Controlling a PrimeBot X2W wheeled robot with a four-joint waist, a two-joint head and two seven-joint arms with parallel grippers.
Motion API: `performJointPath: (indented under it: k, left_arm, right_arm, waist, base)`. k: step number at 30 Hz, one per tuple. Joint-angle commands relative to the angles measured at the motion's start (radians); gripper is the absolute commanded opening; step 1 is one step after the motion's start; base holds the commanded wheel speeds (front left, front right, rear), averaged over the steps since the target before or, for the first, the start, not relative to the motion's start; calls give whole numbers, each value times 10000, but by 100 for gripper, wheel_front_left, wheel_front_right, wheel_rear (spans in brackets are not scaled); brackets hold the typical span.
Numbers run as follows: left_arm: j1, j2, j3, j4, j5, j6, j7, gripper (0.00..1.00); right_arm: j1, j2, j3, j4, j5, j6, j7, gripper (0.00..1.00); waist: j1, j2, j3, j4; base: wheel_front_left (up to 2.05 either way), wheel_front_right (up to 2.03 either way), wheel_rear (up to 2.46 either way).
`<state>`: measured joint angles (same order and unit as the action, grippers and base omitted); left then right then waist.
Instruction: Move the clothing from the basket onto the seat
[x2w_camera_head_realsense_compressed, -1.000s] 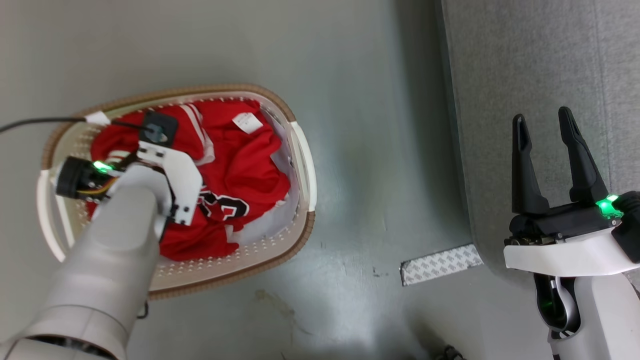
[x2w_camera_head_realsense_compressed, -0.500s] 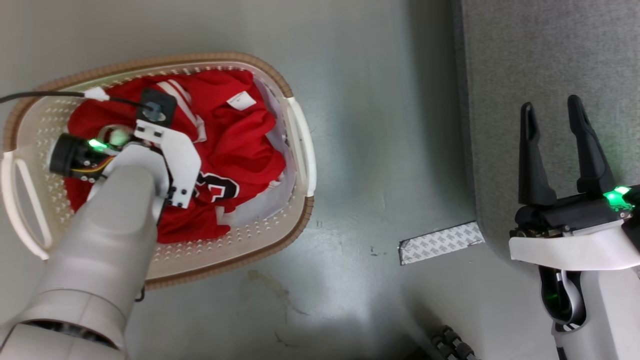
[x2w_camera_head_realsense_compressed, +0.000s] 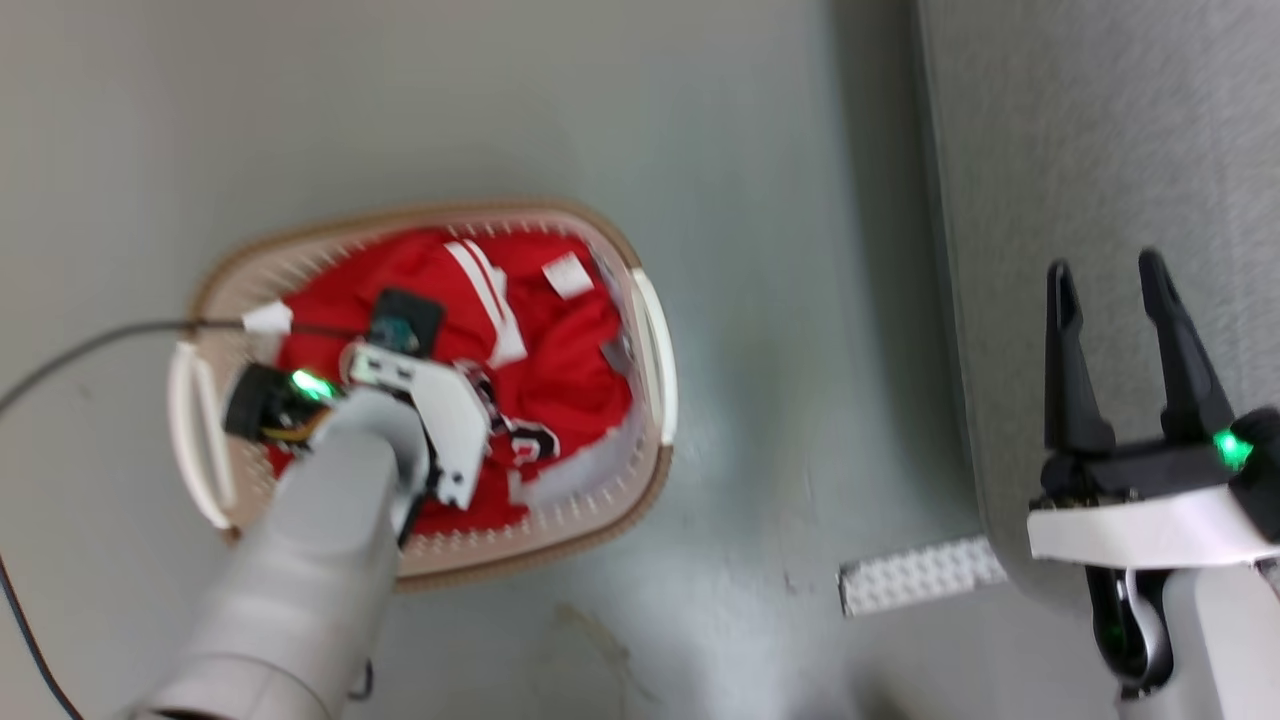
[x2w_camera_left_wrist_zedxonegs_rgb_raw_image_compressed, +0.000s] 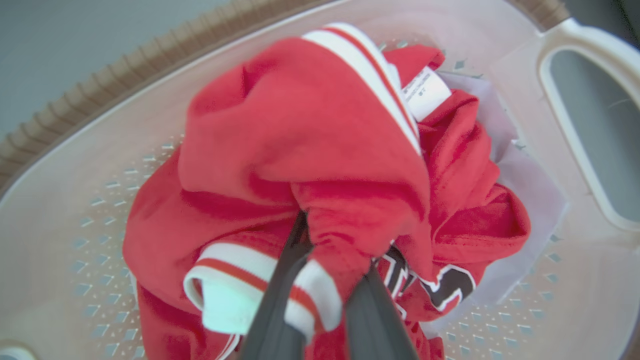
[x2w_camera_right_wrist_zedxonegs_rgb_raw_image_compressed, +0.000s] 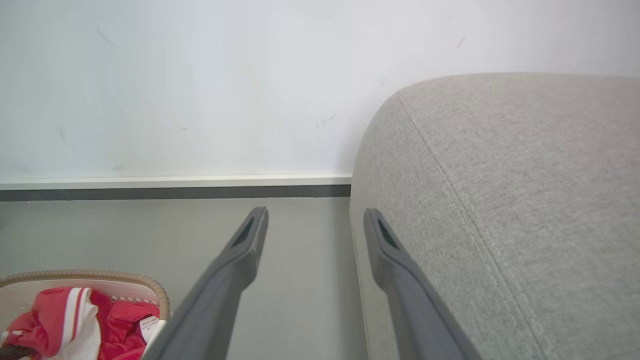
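The clothing (x2w_camera_head_realsense_compressed: 560, 370), red jerseys with white stripes and a black-and-white number, lies heaped in the oval white basket (x2w_camera_head_realsense_compressed: 440, 212) on the floor. In the left wrist view my left gripper (x2w_camera_left_wrist_zedxonegs_rgb_raw_image_compressed: 332, 250) is shut on a bunched fold of the clothing (x2w_camera_left_wrist_zedxonegs_rgb_raw_image_compressed: 310, 150), and the fabric rises in a peak above the basket (x2w_camera_left_wrist_zedxonegs_rgb_raw_image_compressed: 100, 85) bottom. My left forearm (x2w_camera_head_realsense_compressed: 420, 400) covers the fingers in the head view. My right gripper (x2w_camera_head_realsense_compressed: 1105, 270) stands open and empty over the front edge of the grey seat (x2w_camera_head_realsense_compressed: 1100, 130). Its fingers (x2w_camera_right_wrist_zedxonegs_rgb_raw_image_compressed: 250, 250) frame mostly floor beside the seat (x2w_camera_right_wrist_zedxonegs_rgb_raw_image_compressed: 500, 200) in the right wrist view.
A pale lining sheet (x2w_camera_left_wrist_zedxonegs_rgb_raw_image_compressed: 525, 190) lies under the jerseys at the basket's right side. A black cable (x2w_camera_head_realsense_compressed: 100, 340) runs from the left to my left wrist. A patterned tape strip (x2w_camera_head_realsense_compressed: 920, 575) lies on the floor by the seat. A white wall with a dark baseboard (x2w_camera_right_wrist_zedxonegs_rgb_raw_image_compressed: 175, 191) stands behind.
My left gripper has gone from open to shut on the red fabric. The head camera has shifted, so the basket sits elsewhere in the picture. My right gripper stays open.
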<state>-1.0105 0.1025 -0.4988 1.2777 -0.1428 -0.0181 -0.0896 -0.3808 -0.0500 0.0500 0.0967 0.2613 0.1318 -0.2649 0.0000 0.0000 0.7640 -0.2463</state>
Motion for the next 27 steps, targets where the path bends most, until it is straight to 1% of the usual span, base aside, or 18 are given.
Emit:
performJointPath:
  k: [1,7,13,15,16,21,27]
  left_arm:
    - [416,-114,36,-11,-192,-88,-321,0]
    - [1289,-386,149,-190,-625,-248,-1151,0]
    - [2337,-487,291,-869,-1129,-225,-1658,0]
    - [2698,-498,351,-1275,-1308,-137,-1716,0]
    - [2698,-498,351,-1275,-1308,-137,-1716,0]
    - [3674,-510,403,-2828,-1699,41,-1759,0]
    - [5000,-485,560,-5075,-1673,514,-1756,0]
  right_arm:
    - [354,-15,-135,150,-118,-21,7,100]
    - [1249,-16,-368,507,-343,-21,7,100]
    - [2190,-15,-662,730,-514,-21,7,100]
    - [2468,-16,-742,772,-589,-21,6,100]
    - [2468,-16,-742,772,-589,-21,6,100]
    - [3008,-15,-996,785,-715,-21,7,100]
    - [3519,-15,-1133,811,-873,-21,7,100]
  waist:
    - [0,0,-1307,455]
    - [0,0,-2950,819]
    - [0,0,-4463,1200]
    - [0,0,-4874,1318]
    - [0,0,-4874,1318]
    - [0,0,-5688,1633]
    - [0,0,-6448,1910]
  base:
    - [0,0,0]
    - [0,0,0]
    - [0,0,0]
    - [0,0,0]
    - [0,0,0]
    - [0,0,0]
    - [0,0,0]
